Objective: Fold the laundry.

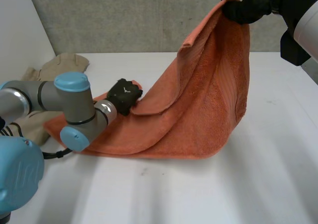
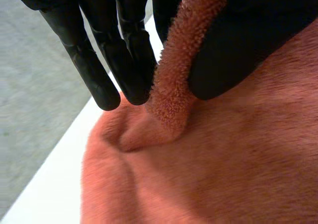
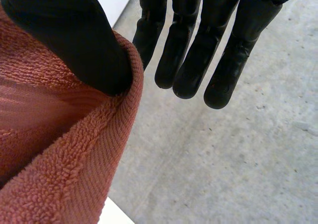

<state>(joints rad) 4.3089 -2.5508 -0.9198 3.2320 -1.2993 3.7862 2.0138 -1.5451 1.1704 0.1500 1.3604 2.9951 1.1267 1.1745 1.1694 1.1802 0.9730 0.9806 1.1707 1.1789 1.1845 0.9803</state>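
An orange towel (image 1: 198, 105) is stretched from the table up to the back right. My right hand (image 1: 246, 8) holds its top corner high above the table. In the right wrist view the thumb (image 3: 74, 40) pinches the towel's edge (image 3: 99, 149) against the fingers (image 3: 198, 50). My left hand (image 1: 124, 96) is low on the towel's left part, close to the table. In the left wrist view a raised fold of towel (image 2: 176, 85) is pinched between the thumb (image 2: 238, 45) and the fingers (image 2: 124, 55). The towel's lower edge lies folded on the white table (image 1: 198, 189).
A beige garment (image 1: 59, 67) lies at the back left of the table, partly behind my left arm (image 1: 74, 110). A grey wall (image 1: 124, 15) stands behind the table. The table's front and right side are bare.
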